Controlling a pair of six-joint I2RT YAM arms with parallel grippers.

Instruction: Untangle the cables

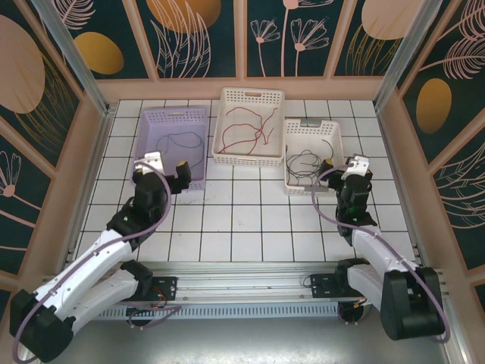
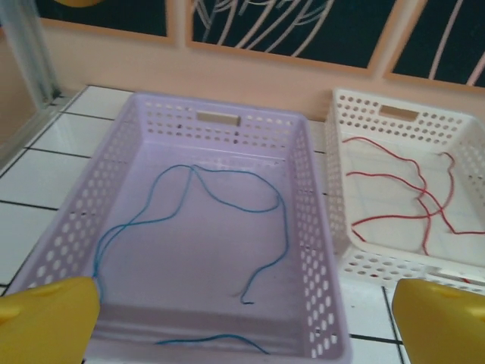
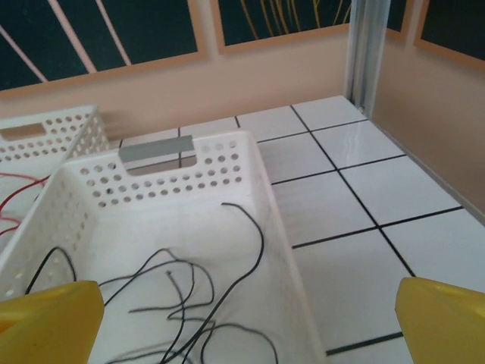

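Observation:
The cables lie apart in three baskets. A blue cable [image 1: 182,139] [image 2: 285,230] loops over the floor of the lilac basket [image 1: 148,129] [image 2: 318,227]. A red cable [image 1: 258,129] [image 2: 379,145] lies in the middle white basket [image 1: 250,95] [image 2: 394,265]. A black cable [image 1: 305,161] [image 3: 262,243] curls in the right white basket [image 1: 311,125] [image 3: 151,182]. My left gripper [image 1: 170,176] [image 2: 246,334] hangs open over the lilac basket's near end, holding nothing. My right gripper [image 1: 342,168] [image 3: 246,326] stands open at the right basket's near right corner, also holding nothing.
The baskets stand in a row at the back of the white tiled table [image 1: 242,220]. Pink walls [image 1: 68,167] close in the left, right and back sides. A metal rail [image 1: 242,277] carries both arm bases at the near edge.

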